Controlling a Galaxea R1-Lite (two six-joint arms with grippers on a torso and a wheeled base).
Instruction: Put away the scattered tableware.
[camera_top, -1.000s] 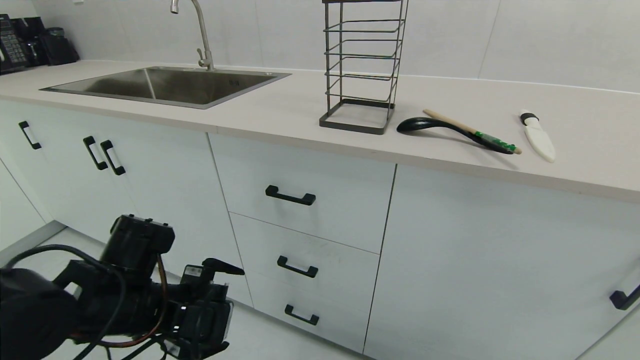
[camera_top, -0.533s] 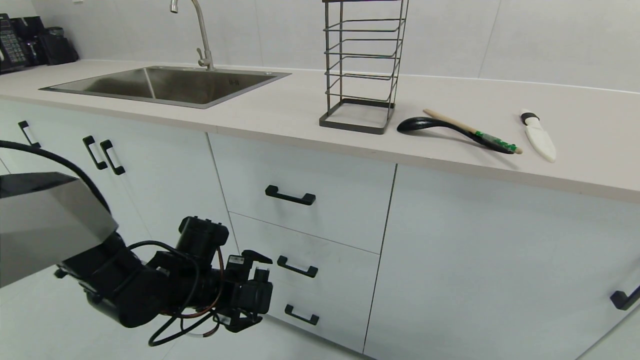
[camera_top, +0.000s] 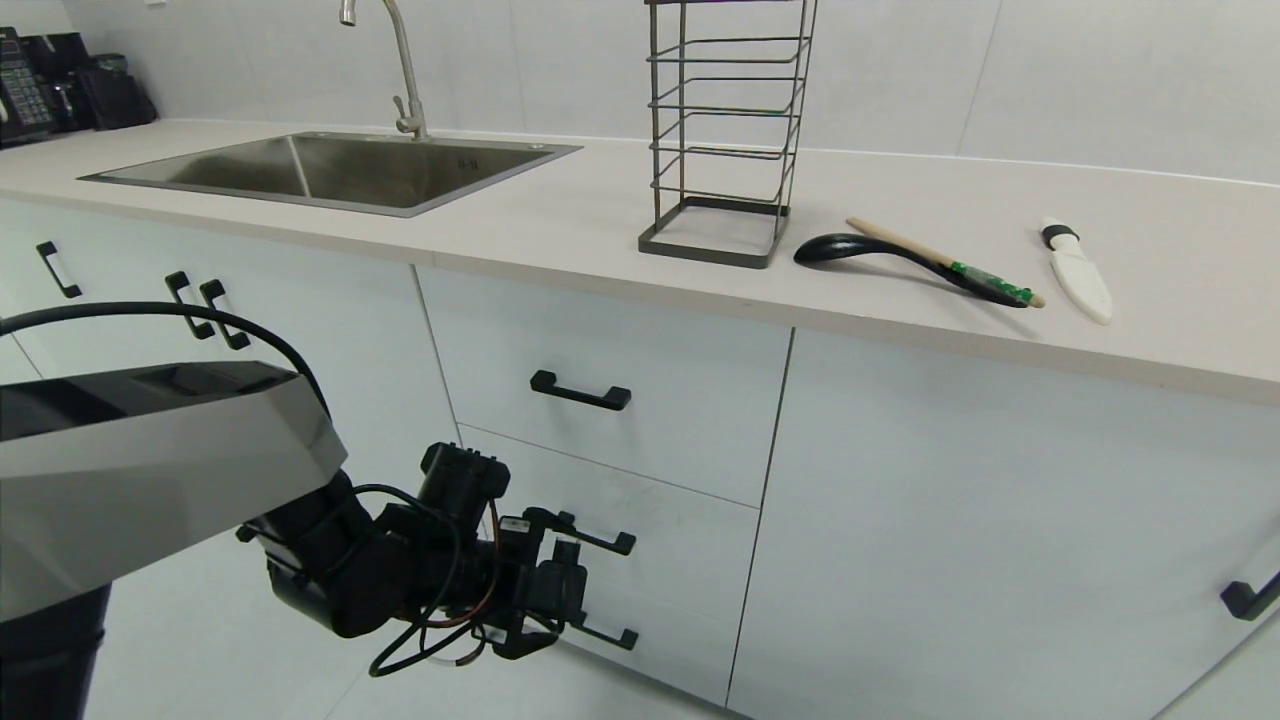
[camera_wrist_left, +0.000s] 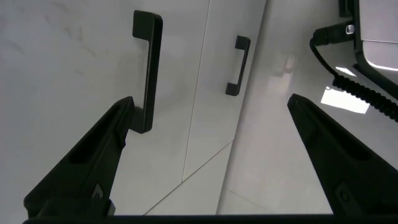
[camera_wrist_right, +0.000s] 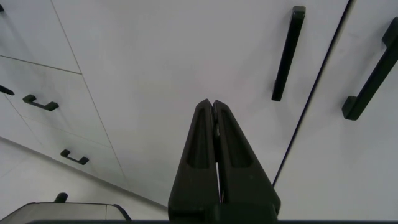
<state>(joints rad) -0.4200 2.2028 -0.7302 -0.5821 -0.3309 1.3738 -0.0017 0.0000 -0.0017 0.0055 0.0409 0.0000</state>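
Observation:
On the counter's right part lie a black ladle (camera_top: 885, 252), a wooden stick with a green band (camera_top: 950, 265) resting across it, and a white spatula with a black collar (camera_top: 1078, 272). My left gripper (camera_top: 575, 585) is far below them, open, in front of the stacked drawers (camera_top: 620, 480). In the left wrist view its fingers (camera_wrist_left: 93, 162) stand wide apart, and the middle drawer's black handle (camera_wrist_left: 146, 68) is close to one fingertip; my left gripper (camera_wrist_left: 210, 102) holds nothing. My right gripper (camera_wrist_right: 214, 109) is shut and empty, facing white cabinet doors.
A tall wire rack (camera_top: 725, 130) stands on the counter left of the ladle. A steel sink (camera_top: 330, 170) with a tap is at the back left. Black handles (camera_wrist_right: 286, 53) stick out from the cabinet fronts. The white floor (camera_top: 560, 700) lies open below the drawers.
My left arm has swung right and forward from the lower left corner, bringing its open gripper up to the middle drawer's handle. The tableware has not moved.

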